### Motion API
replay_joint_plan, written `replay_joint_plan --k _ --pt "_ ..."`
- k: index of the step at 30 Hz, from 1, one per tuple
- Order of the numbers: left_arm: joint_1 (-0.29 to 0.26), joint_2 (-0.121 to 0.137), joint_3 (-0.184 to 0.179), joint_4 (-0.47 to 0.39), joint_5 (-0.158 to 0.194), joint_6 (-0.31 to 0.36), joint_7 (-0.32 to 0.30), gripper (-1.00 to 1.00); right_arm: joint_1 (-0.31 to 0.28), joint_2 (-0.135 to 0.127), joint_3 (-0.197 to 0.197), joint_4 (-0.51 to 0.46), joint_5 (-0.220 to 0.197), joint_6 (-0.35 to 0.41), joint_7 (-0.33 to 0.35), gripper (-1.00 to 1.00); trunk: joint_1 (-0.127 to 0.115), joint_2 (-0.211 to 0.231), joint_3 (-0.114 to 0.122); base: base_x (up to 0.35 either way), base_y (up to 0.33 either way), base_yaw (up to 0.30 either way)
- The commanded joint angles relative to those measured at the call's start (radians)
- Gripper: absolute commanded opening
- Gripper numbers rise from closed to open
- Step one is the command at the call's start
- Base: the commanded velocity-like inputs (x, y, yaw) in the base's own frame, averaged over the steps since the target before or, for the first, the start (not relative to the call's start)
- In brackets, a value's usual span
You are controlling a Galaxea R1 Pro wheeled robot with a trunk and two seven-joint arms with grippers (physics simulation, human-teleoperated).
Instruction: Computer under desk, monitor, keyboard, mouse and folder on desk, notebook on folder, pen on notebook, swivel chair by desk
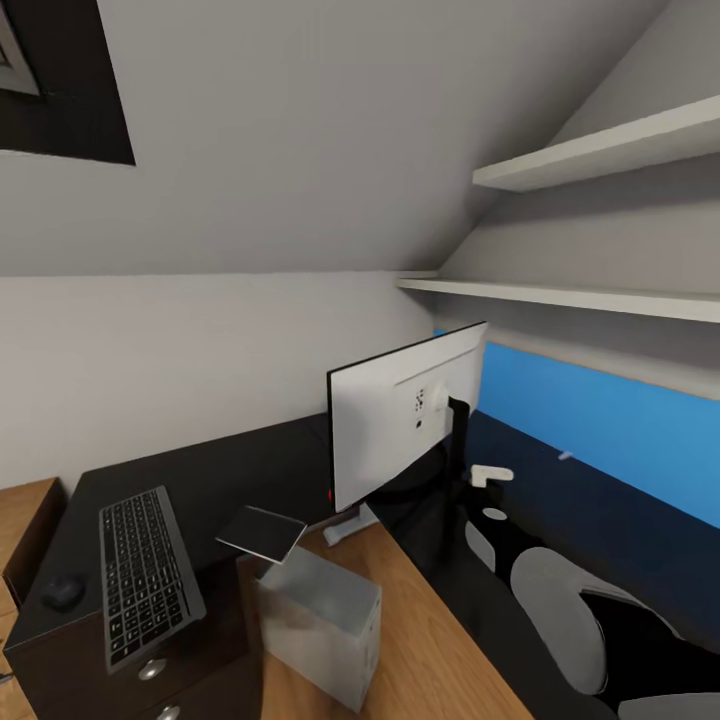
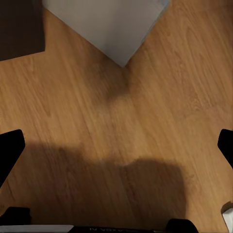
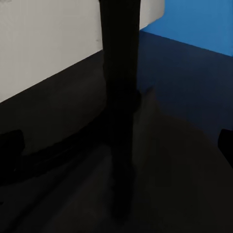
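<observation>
Desk (image 1: 250, 470) fills the lower frame, and the monitor (image 1: 405, 425) stands on it at centre, its white back to us. The computer (image 1: 320, 625), bottom centre, sits on the wood floor beside the drawer unit, so I'd say not yet tucked under. Keyboard (image 1: 145, 575) lies lower left on the desk, a greyish notebook (image 1: 262, 532) just right of it, the mouse (image 1: 62, 592) at far left. Folder, pen and chair look outstanding. Both wrist views show fingertips at opposite edges: left and right grippers spread wide, holding nothing.
</observation>
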Motion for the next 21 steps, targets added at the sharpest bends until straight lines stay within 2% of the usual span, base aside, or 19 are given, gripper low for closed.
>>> replay_joint_plan --k 1,7,14,21 --pt "0.000 0.000 -0.004 0.003 0.005 0.003 0.006 1.00 -0.001 0.000 -0.009 0.001 0.010 -0.008 -0.003 1.00 0.000 -0.001 -0.001 0.104 0.000 0.000" --pt "-0.001 0.000 -0.008 0.012 0.006 0.003 0.006 1.00 -0.001 -0.002 -0.009 0.001 0.011 -0.016 -0.003 1.00 0.000 -0.001 -0.001 0.020 0.000 0.000" --pt "0.000 -0.001 -0.010 0.024 0.007 0.004 0.003 1.00 -0.001 -0.002 -0.009 0.001 0.011 -0.016 -0.003 1.00 0.000 -0.001 -0.001 0.158 0.000 0.000" --pt "0.000 -0.002 -0.009 0.045 0.008 0.005 0.003 1.00 -0.001 -0.002 -0.009 0.001 0.011 -0.016 -0.003 1.00 0.000 -0.001 -0.001 0.045 0.000 0.000"
